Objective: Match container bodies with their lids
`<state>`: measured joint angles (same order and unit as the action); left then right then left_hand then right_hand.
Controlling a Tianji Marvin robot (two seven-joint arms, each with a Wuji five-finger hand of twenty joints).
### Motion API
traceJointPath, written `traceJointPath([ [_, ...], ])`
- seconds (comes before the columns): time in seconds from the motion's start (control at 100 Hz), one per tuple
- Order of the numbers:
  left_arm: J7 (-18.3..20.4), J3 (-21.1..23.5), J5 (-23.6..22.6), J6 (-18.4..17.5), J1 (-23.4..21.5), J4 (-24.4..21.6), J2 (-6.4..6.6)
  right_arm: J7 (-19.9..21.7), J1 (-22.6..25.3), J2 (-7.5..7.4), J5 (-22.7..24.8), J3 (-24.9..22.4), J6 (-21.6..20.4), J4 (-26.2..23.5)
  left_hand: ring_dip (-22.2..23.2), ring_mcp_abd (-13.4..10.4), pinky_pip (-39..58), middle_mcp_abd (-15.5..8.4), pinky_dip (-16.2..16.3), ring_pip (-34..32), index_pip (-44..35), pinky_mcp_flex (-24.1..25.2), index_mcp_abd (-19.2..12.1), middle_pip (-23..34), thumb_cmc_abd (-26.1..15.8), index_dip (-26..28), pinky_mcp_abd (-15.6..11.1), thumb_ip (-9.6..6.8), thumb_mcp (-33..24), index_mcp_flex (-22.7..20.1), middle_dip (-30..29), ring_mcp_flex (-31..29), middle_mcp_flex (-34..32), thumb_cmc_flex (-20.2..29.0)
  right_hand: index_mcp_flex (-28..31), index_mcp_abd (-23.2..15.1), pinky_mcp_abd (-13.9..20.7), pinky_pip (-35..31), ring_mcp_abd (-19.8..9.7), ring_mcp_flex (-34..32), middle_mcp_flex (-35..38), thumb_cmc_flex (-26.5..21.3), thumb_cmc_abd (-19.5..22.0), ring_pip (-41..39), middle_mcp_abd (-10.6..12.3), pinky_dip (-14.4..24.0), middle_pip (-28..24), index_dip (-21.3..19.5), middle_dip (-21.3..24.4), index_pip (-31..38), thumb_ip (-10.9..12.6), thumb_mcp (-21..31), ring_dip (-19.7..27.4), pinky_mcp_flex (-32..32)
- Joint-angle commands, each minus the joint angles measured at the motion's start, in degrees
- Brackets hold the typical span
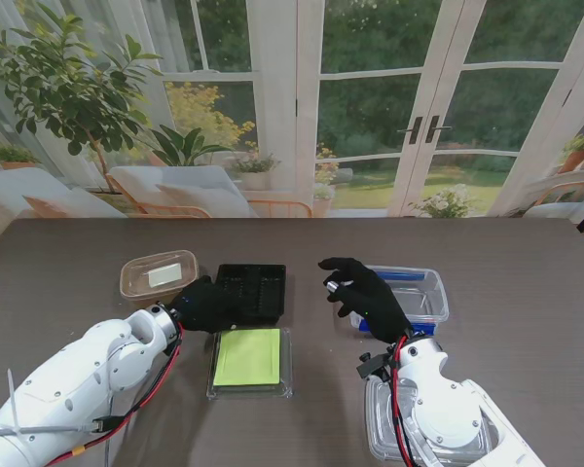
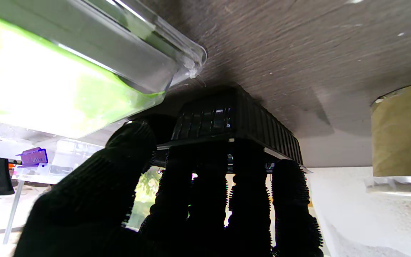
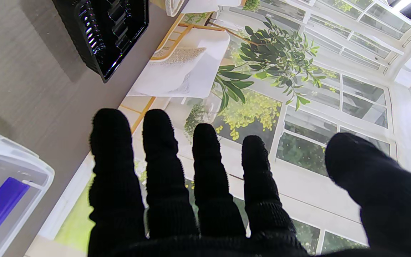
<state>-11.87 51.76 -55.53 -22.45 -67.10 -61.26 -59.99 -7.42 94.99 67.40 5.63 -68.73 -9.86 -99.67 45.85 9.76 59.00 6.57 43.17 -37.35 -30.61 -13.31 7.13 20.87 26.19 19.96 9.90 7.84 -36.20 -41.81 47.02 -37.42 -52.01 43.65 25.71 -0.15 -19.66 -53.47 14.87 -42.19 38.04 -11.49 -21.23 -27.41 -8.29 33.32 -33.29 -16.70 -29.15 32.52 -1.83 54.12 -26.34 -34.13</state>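
The left hand (image 1: 206,305) is part open at the near left edge of the black ribbed tray (image 1: 252,292) at the middle of the table (image 1: 526,263), fingers (image 2: 252,200) over its rim and thumb by its wall. The right hand (image 1: 362,289) hovers to the right with fingers spread wide, holding nothing, beside the clear container with a blue insert (image 1: 419,294). A green-lidded clear container (image 1: 249,361) lies just near of the tray, a tan-tinted container (image 1: 158,275) far left, and a clear lid (image 1: 382,428) near right.

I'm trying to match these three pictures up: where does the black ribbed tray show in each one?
Stand view: black tray at table centre, left hand at its edge.
Left wrist view: black tray just past the fingertips.
Right wrist view: black tray in a corner, beyond the open right hand.
Shared landmark: the tray itself.
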Motion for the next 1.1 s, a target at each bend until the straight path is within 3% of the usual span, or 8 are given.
traceJointPath([
  [0.0, 1.03, 0.31, -0.27, 0.23, -0.21, -0.62, 0.12, 0.91, 0.16, 0.07, 0.00, 0.23, -0.05, -0.02, -1.22, -0.22, -2.38, -0.05, -0.98, 2.10, 2.10, 1.85, 0.64, -0.87, -2.83, -0.48, -0.44, -2.38, -0.90, 0.72, -1.80, 0.12, 1.48, -1.95, 0.11, -0.30, -0.63, 0.87, 0.54, -0.90, 1.27, -1.05, 1.60, -0.50, -0.61, 1.18, 1.17, 0.36, 0.51, -0.08, -1.58, -1.17, -0.42, 21.04],
  [0.37, -2.38, 1.90, -1.16, 0.08, -1.11, -0.58, -0.09, 1.24, 0.12, 0.01, -0.07, 0.29, 0.12, 0.02, -13.57, 2.10, -13.70, 1.99, -7.84, 18.10, 16.22, 6.76, 1.80, -10.88, -6.47, -4.69, 0.54, -3.81, 7.78, 5.88, -18.06, 6.60, 9.11, -8.44, 0.17, -0.26, -0.68, 0.98, 0.62, -0.80, 1.18, -1.14, 1.56, -0.44, -0.61, 1.19, 1.22, 0.35, 0.51, -0.06, -1.58, -1.08, -0.41, 21.12],
  [0.44, -2.83, 3.58, -1.10, -0.11, -2.16, -1.52, -0.23, 1.29, 0.13, -0.01, -0.04, 0.34, 0.09, 0.03, -16.47, 2.75, -16.77, 2.24, -9.56, 20.61, 19.54, 7.84, 2.12, -11.58, -10.24, -5.93, 0.76, -4.43, 14.69, 6.95, -20.76, 8.01, 10.12, -8.74, 0.31, -0.04, -0.62, 0.98, 0.47, -0.58, 1.10, -1.11, 1.58, -0.33, -0.57, 1.20, 1.24, 0.34, 0.52, -0.01, -1.59, -1.11, -0.37, 21.11],
  [0.49, -2.32, 5.53, -0.44, -0.08, -3.54, -2.97, -0.43, 1.28, 0.16, -0.02, 0.04, 0.42, 0.01, 0.03, -18.17, 3.24, -18.79, 2.62, -11.02, 22.03, 21.54, 8.51, 2.32, -12.07, -15.08, -7.08, 0.78, -5.91, 28.16, 7.06, -22.39, 8.98, 10.85, -3.48, 0.51, 0.39, -0.46, 0.99, 0.32, -0.19, 0.56, -1.14, 1.55, -0.12, -0.66, 1.20, 1.40, 0.32, 0.56, 0.07, -1.59, -1.12, -0.30, 21.08],
  [0.56, -0.50, 8.87, 2.15, 0.21, -6.16, -5.67, -0.91, 1.16, 0.35, 0.01, 0.05, 0.61, -0.10, -0.09, -20.74, 3.54, -21.87, 2.73, -13.28, 24.43, 23.10, 9.29, 2.68, -13.22, -18.75, -8.03, 0.39, -6.76, 35.33, 7.27, -24.52, 10.39, 11.60, 0.53, 0.85, 1.60, -0.10, 1.80, 0.01, 0.88, -0.59, -1.06, 1.49, 1.20, -1.18, 0.75, 1.32, 0.30, 0.52, 0.25, -1.55, -0.96, 0.39, 21.40],
  [0.74, 6.57, 17.55, 16.18, 0.62, -14.83, -13.30, -2.53, 0.40, 1.54, 0.14, -0.15, 1.84, -0.45, -0.89, -23.87, 4.15, -25.68, 3.73, -15.97, 27.47, 24.61, 10.04, 3.88, -15.11, -21.03, -9.16, -0.21, -6.79, 33.31, 7.40, -27.87, 12.23, 13.63, 2.76, 1.44, 3.76, 0.97, 4.83, -0.68, 3.22, -3.32, -1.13, 1.59, 6.72, -2.03, -1.64, 4.13, 0.49, 3.29, 1.04, -1.57, 0.06, 3.74, 21.91],
  [0.87, 9.93, 21.19, 28.85, 0.51, -20.51, -16.61, -3.70, -0.67, 2.55, 0.38, -0.02, 3.30, 0.48, -1.63, -25.80, 5.03, -28.24, 4.71, -17.61, 28.66, 24.78, 10.51, 5.29, -15.65, -22.51, -9.68, -0.28, -6.76, 32.50, 5.91, -29.76, 12.89, 14.06, 5.34, 1.57, 5.28, 2.43, 8.72, -1.92, 5.10, -3.87, -1.84, 1.99, 14.10, -3.09, -5.83, 10.22, 0.94, 9.98, 1.80, -1.48, 1.86, 8.68, 22.50],
  [1.09, 20.11, 26.09, 47.40, 0.80, -27.25, -20.57, -3.50, -3.95, 3.62, 1.42, -1.16, 6.39, 4.37, -2.99, -28.58, 4.93, -32.96, 5.51, -19.99, 30.67, 26.55, 11.32, 7.29, -16.74, -23.95, -11.54, -1.07, -6.96, 33.44, 6.40, -32.22, 15.51, 16.35, 7.84, -0.33, 9.25, 6.31, 13.46, -4.10, 9.18, -6.85, -3.49, 1.92, 22.98, -4.57, -12.65, 15.38, 4.41, 17.14, 0.97, -1.34, 6.33, 15.77, 23.94],
])
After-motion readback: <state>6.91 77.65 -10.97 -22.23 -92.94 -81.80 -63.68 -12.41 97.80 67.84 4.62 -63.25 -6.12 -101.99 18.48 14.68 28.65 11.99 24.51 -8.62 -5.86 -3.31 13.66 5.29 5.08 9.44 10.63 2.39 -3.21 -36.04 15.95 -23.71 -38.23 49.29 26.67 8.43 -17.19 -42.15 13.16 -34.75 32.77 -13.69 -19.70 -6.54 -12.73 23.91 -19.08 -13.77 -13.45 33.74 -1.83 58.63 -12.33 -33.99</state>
